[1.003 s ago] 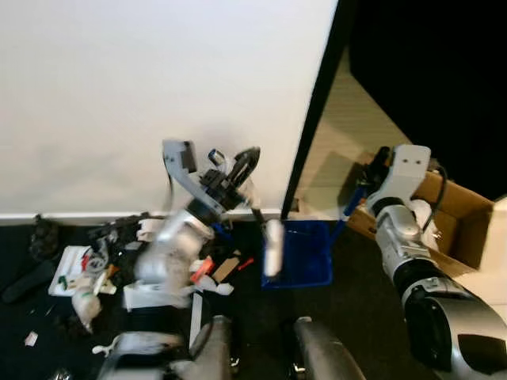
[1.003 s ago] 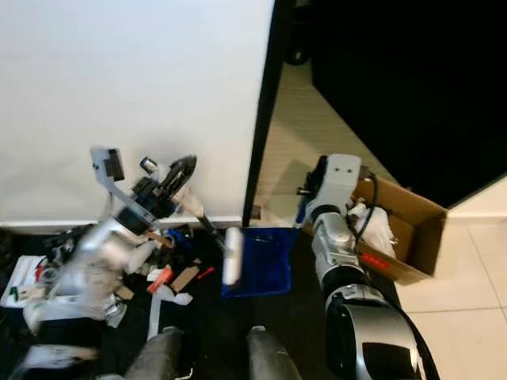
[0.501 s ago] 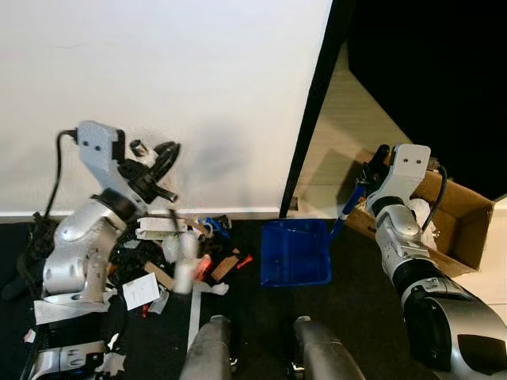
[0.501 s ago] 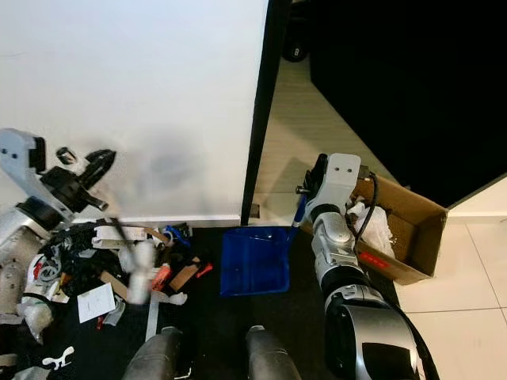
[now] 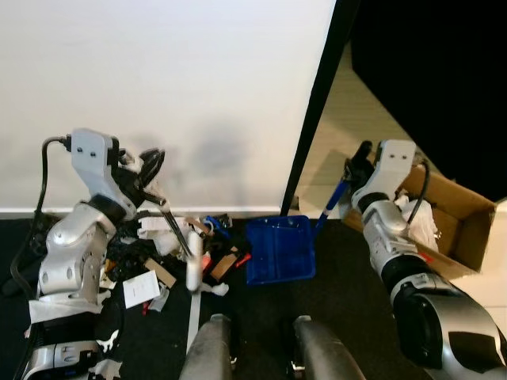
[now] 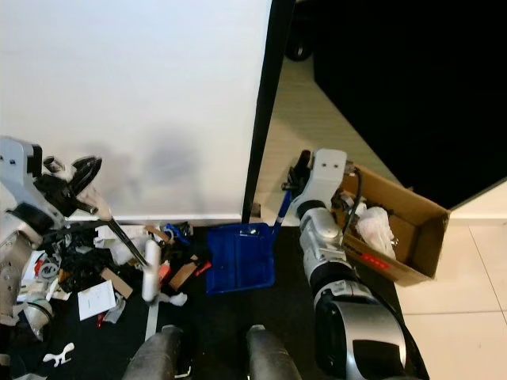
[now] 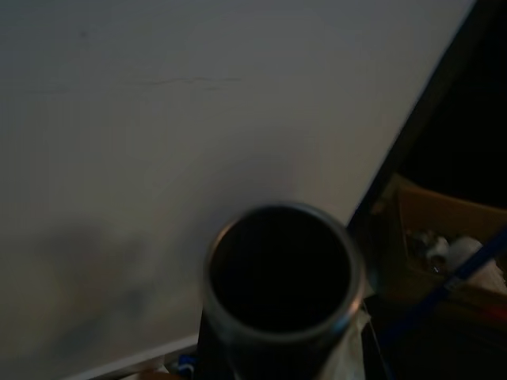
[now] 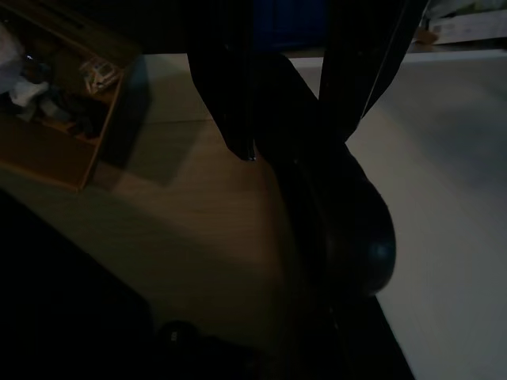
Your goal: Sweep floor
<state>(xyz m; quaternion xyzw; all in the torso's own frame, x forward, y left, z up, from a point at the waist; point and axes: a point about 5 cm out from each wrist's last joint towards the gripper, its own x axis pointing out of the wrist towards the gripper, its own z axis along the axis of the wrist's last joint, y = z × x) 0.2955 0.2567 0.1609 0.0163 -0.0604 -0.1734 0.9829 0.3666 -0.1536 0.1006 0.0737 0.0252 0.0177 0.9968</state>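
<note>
a white wall (image 5: 174,87) backs a dark floor mat (image 5: 348,293). an open cardboard box (image 5: 444,222) stands at the right. the blue dustpan (image 5: 277,249) rests on the mat below the wall, its handle grasped by the right gripper (image 5: 355,168). the left gripper (image 5: 150,170) clenches the broom (image 5: 184,245), which slants down into the litter pile (image 5: 170,253).

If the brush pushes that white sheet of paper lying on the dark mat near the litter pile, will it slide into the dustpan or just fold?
The paper sheet lies flat and thin, so it is probably light and floppy; it may crumple or ride over the brush rather than slide. The blue dustpan sits beyond other litter, which might catch it.
</note>
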